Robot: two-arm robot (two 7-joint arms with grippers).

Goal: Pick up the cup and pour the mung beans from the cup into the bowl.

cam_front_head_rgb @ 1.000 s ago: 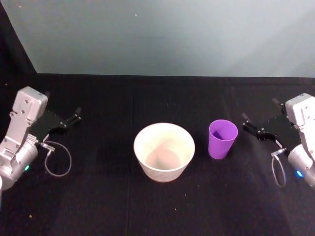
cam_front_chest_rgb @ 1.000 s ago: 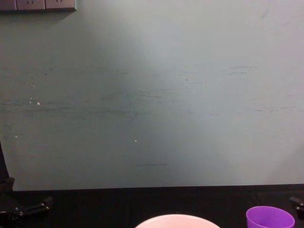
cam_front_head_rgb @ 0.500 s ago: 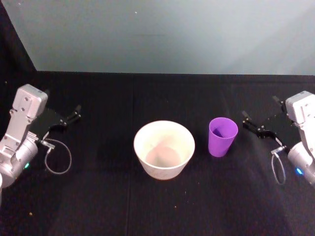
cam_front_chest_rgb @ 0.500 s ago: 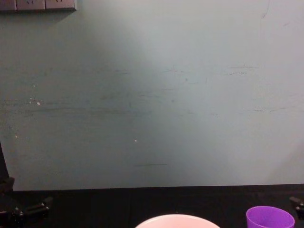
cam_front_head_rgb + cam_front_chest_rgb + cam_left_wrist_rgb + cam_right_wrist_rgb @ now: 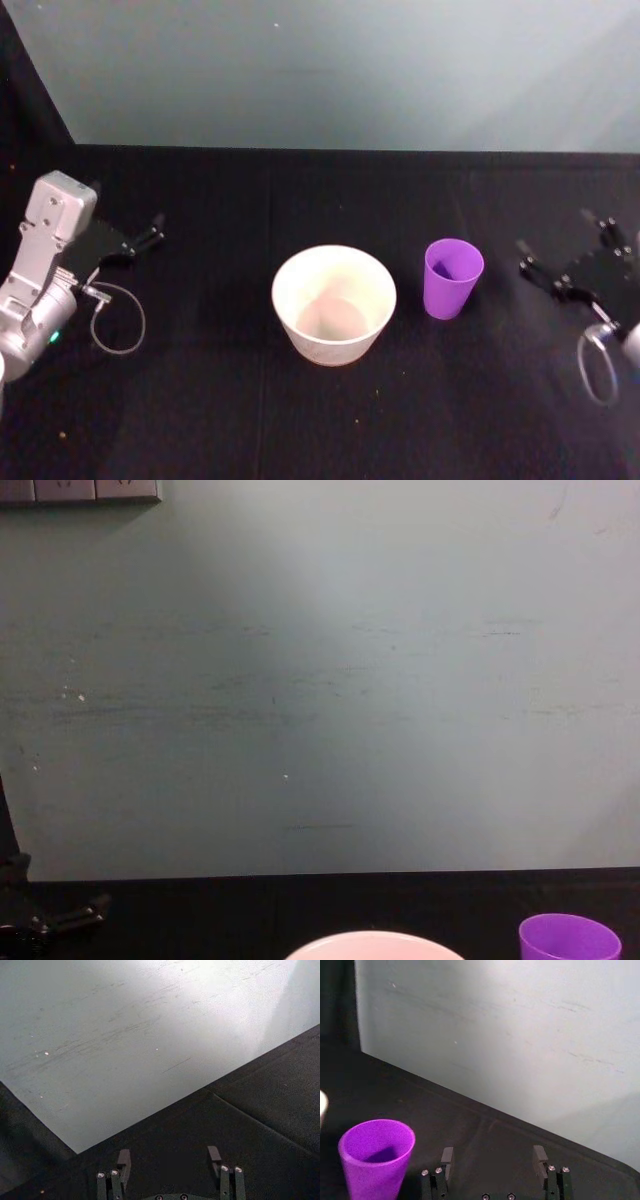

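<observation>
Head view: cup upright on table, just right of bowl; right claw near the cup but apart, arm raised, reaching in from the right; left claw parked far left
Right wrist view: jaws spread, empty
Left wrist view: jaws spread, empty
Step, judged: reach; next, straddle the cup wall and squeeze gently

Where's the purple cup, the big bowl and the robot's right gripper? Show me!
cup [image 5: 450, 293]: head view, on its front wall.
bowl [image 5: 334, 354]: head view, on its front outer wall.
right gripper [image 5: 493, 1156]: right wrist view, midway between its open fingertips.
</observation>
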